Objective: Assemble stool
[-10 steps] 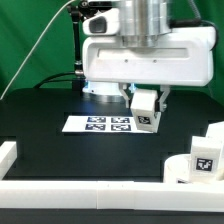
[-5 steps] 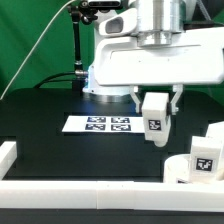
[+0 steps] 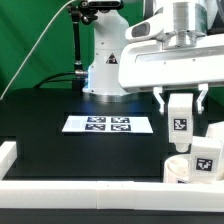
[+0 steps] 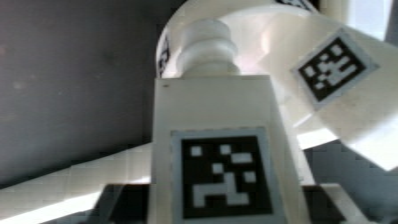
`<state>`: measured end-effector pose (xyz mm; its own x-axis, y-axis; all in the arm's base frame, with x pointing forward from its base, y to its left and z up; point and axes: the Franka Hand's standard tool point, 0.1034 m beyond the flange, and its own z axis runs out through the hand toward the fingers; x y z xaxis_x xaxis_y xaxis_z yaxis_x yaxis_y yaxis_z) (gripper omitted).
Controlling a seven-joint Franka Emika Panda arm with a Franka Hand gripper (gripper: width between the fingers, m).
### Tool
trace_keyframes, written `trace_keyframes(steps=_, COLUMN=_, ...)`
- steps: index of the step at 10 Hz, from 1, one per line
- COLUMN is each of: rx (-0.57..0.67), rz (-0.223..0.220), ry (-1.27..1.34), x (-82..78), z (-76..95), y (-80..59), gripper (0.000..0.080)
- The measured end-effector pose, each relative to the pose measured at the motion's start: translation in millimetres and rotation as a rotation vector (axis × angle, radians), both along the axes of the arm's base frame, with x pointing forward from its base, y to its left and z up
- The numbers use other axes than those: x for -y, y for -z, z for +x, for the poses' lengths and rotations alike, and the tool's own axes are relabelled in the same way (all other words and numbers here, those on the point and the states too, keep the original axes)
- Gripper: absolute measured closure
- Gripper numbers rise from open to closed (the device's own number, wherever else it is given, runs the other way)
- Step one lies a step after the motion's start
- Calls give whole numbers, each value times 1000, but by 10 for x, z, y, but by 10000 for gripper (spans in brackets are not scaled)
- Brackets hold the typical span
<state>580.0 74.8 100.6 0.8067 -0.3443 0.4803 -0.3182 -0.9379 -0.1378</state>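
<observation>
Black table (image 3: 40, 140), bounded along its near edge by a white border rail (image 3: 80, 190). The white arm (image 3: 105, 60) rises at the back and reaches toward the exterior view's right. The marker board (image 3: 108, 124) lies flat near the table's middle. A partly built stool, two tagged legs standing in its seat, sits by the rail at the exterior view's right. The gripper (image 3: 181, 104) hangs above it, its jaws closed on a blocky tagged leg (image 3: 180, 126), held upright. Whether this leg touches the parts beneath cannot be told.
</observation>
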Motion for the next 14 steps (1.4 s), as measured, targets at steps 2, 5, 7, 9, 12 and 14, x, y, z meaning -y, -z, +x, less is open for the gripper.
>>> trace_keyframes(steps=2, rx=-7, rz=-23, ry=-42, x=15, z=40, y=-32, gripper=463)
trace_keyframes(steps=5, rx=46, rz=-47, ry=-64, x=63, z=183, y=-139, gripper=463)
trace_keyframes(steps=7, rx=69, rz=-56, ry=-65, x=56, z=182, y=-132, gripper=463)
trace_keyframes(steps=9, rx=99, rz=-95, ry=-73, x=9, z=119, y=68, gripper=463)
trace_keyframes(steps=12, rx=81, rz=-96, ry=-84, x=-15, z=135, y=77, gripper=463)
trace_keyframes(steps=14, rx=80, rz=-99, ry=-87, x=1, z=149, y=81, gripper=463)
